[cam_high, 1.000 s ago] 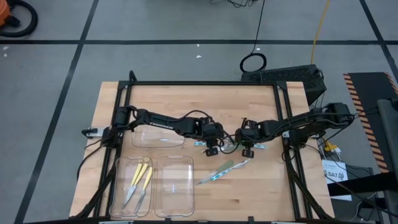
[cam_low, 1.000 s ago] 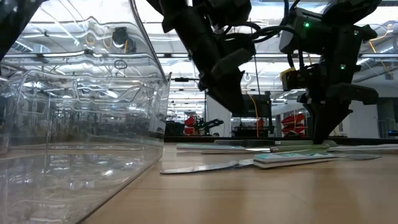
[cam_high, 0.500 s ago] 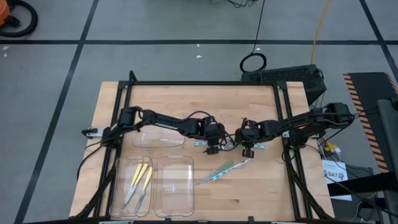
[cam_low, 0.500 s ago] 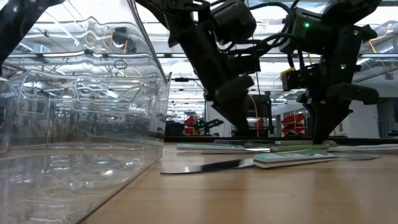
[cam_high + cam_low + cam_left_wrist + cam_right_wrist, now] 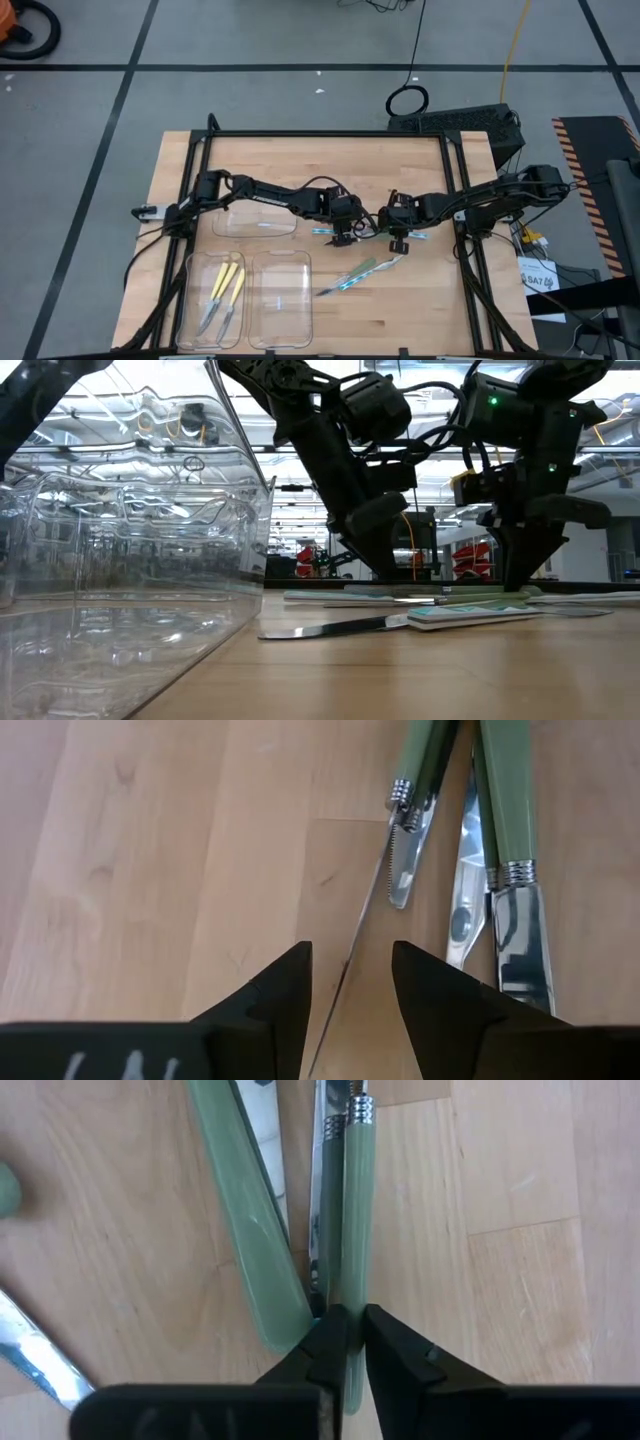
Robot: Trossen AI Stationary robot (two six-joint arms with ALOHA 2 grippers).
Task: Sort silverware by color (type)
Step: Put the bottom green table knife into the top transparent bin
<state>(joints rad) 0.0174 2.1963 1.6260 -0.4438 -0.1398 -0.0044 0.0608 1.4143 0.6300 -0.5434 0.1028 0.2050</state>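
Since a second ago the left arm has swung its wrist a little nearer the right gripper, and the left gripper (image 5: 340,238) now sits lower over the pile in the middle of the table (image 5: 300,160). Its fingers (image 5: 285,995) stand partly open with bare wood and a thin knife blade (image 5: 360,935) between them; they hold nothing. The right gripper (image 5: 397,244) is just beside it, its fingers (image 5: 395,1350) nearly closed, pinching the end of a pale green handle (image 5: 355,1230) that lies flat on the wood. In the right wrist view that handle runs straight away from the fingers to its ribbed metal collar, and a second green handle (image 5: 245,1220) lies slanted against it, the two meeting close to the fingertips. In the left wrist view more green utensils (image 5: 510,800) point their metal ends toward the left gripper, long axes roughly in line with its fingers. From the pile toward the table's near edge lies a blue knife (image 5: 340,285) with a green piece (image 5: 362,267) beside it, both slanting from the trays up toward the right gripper. Three yellow utensils (image 5: 225,285) lie in the left front tray (image 5: 190,300), long axes running near to far, slightly tilted; the next tray (image 5: 300,300) stands beside it and a third tray (image 5: 255,222) lies under the left arm. A white tag (image 5: 540,281) off the table's right side carries print that looks like 'SA7'.
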